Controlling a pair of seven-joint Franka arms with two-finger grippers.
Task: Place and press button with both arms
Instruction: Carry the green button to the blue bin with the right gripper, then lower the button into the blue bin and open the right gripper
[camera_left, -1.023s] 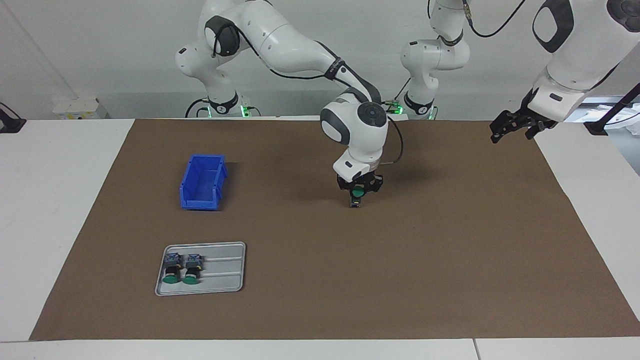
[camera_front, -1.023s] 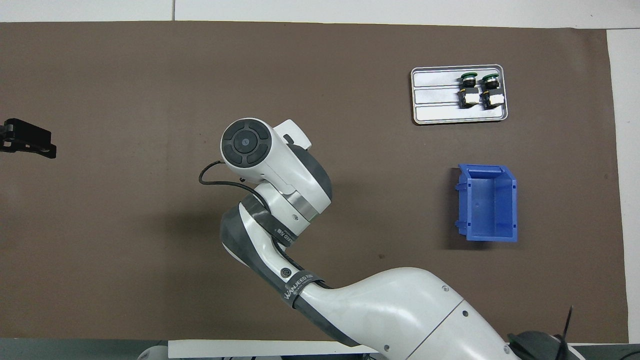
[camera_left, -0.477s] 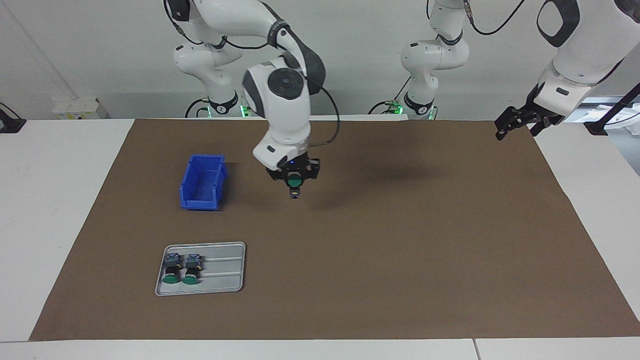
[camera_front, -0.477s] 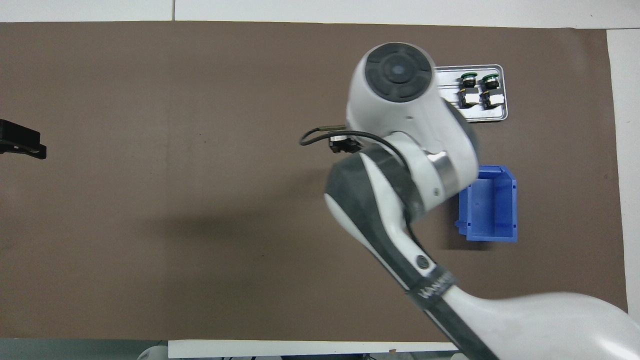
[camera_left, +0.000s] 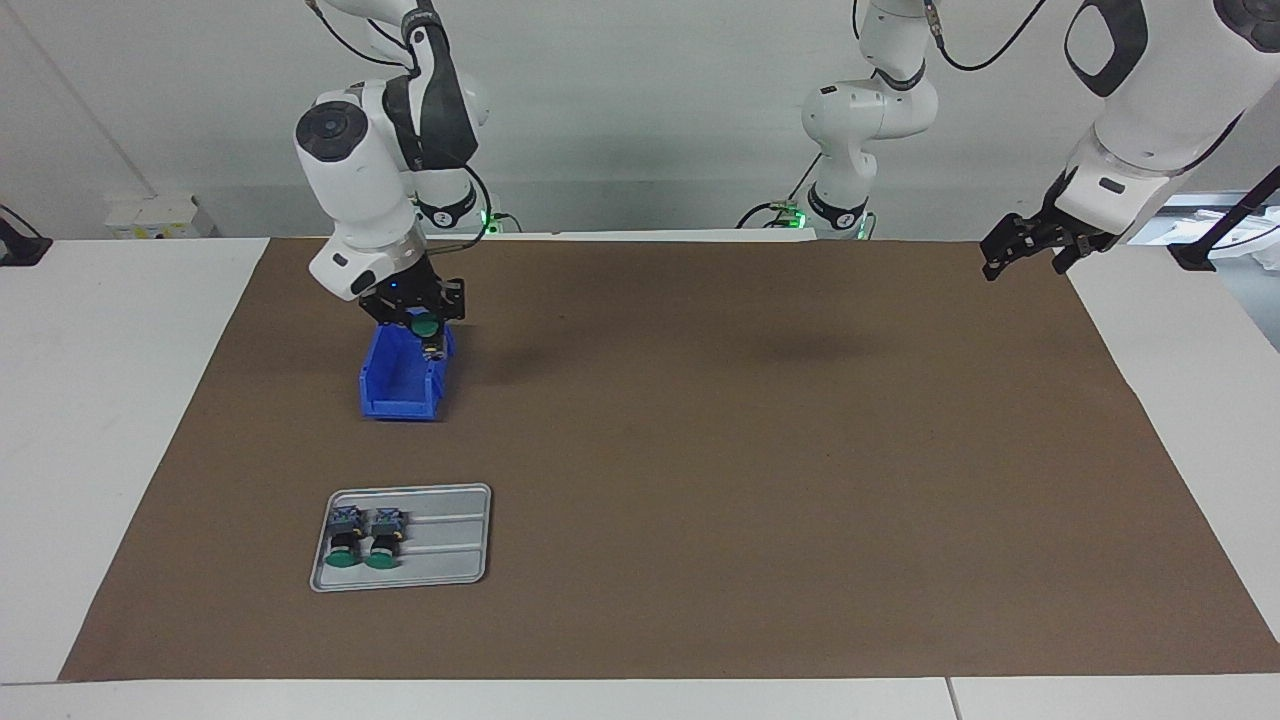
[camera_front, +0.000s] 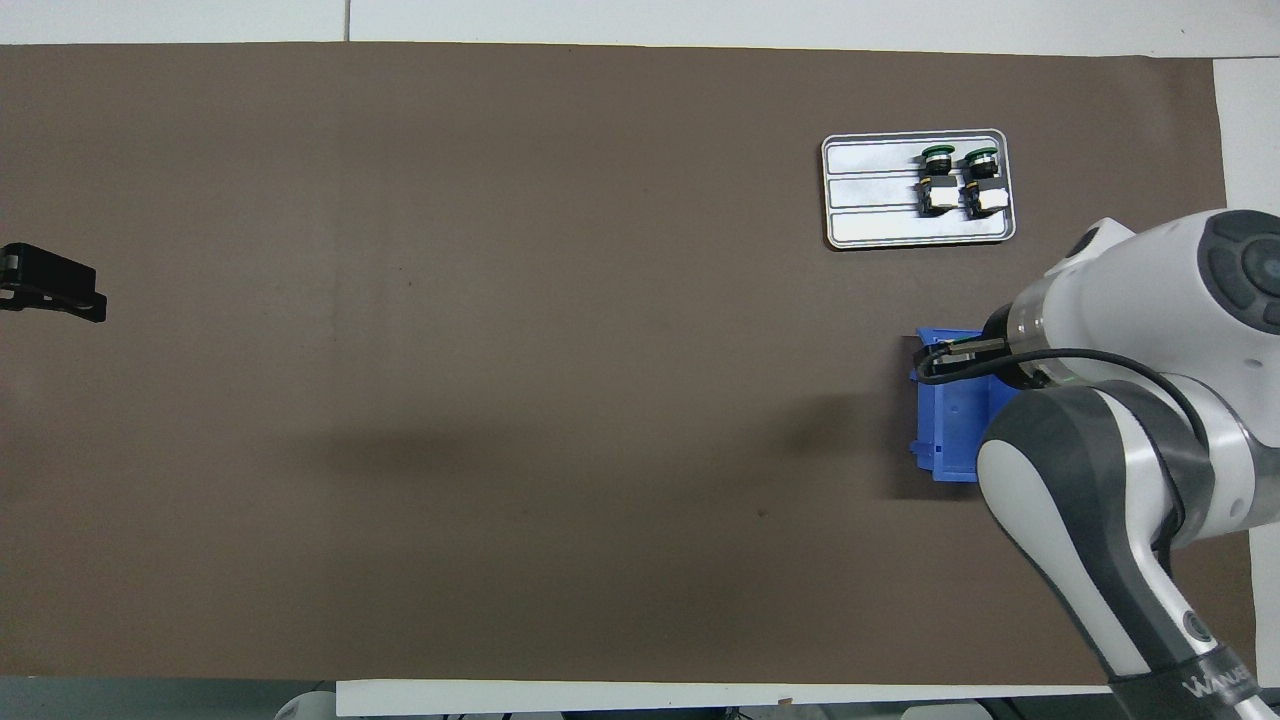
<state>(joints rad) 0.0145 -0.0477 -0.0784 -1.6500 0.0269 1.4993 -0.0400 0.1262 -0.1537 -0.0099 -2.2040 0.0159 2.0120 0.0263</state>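
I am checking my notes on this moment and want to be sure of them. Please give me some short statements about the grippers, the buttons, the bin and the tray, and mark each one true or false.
1. The right gripper is shut on a button over the blue bin. True.
2. The left gripper holds a button. False: it is open and empty, waiting in the air over the left arm's end of the table.
3. Two buttons lie side by side on the grey tray. True.
4. The tray is nearer to the robots than the bin. False: it is farther from them.
5. A button already lies in the bin. False: the part of its inside that shows is bare.
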